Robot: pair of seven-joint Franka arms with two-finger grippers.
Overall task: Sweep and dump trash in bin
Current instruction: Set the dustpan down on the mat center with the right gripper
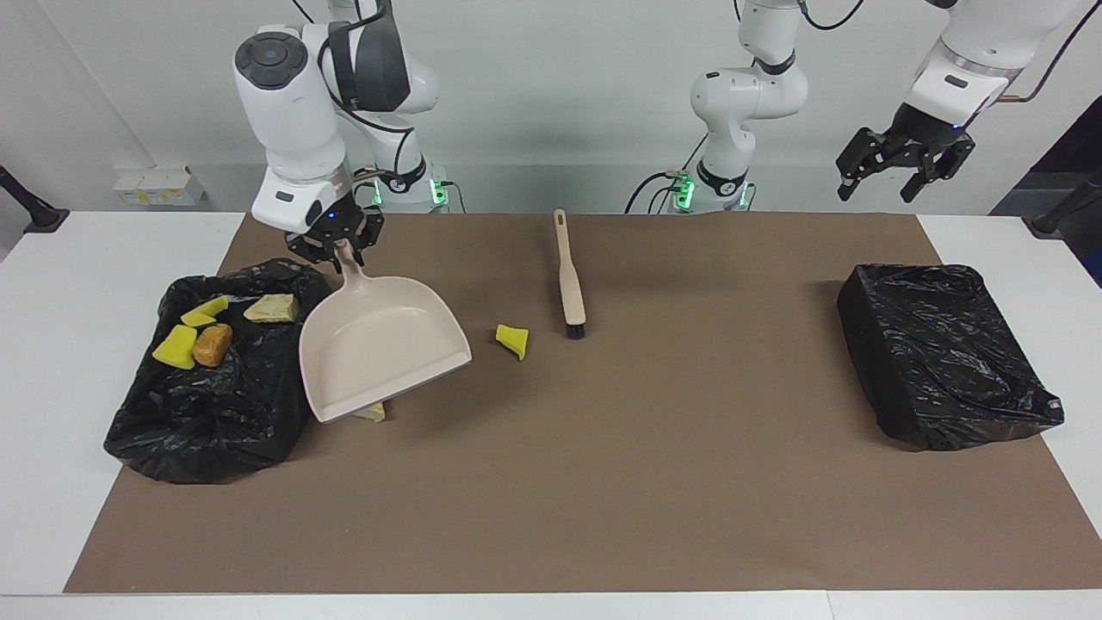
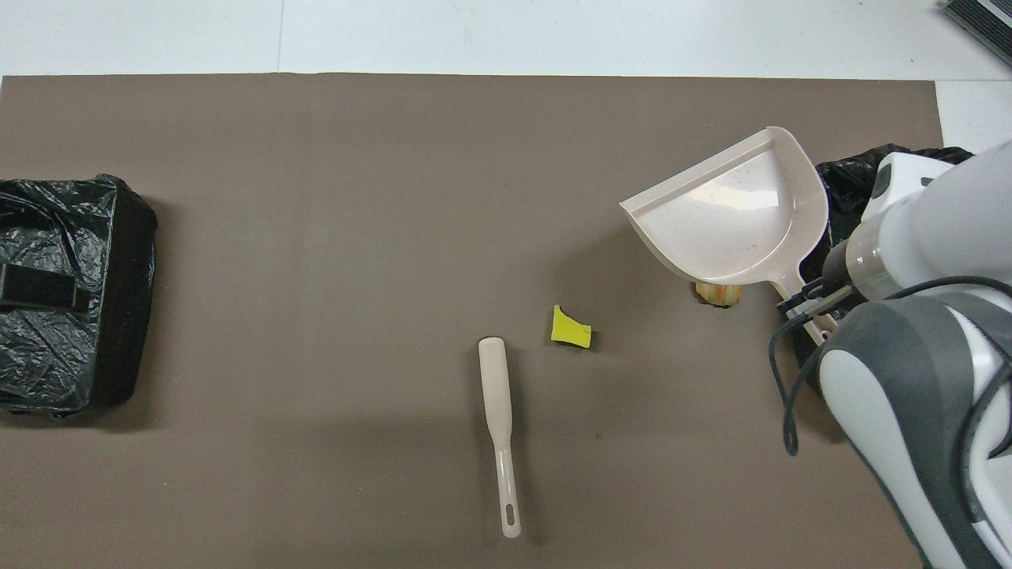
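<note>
The facing view looks from high across the table toward the two white robot arms, whose bases stand at its top edge against a pale wall; it takes in the whole brown rectangular mat [image 1: 603, 482] and the white tabletop [image 1: 77, 344] around it. The overhead view looks steeply down from above the robots' end, sits closer, and crops the mat's edge at the robots' end. Both share the mat, the slim beige plastic brush [image 1: 568, 275] [image 2: 498, 427] and the crumpled black bin liner [image 1: 943, 353] [image 2: 55, 300], turned half a turn between them
</note>
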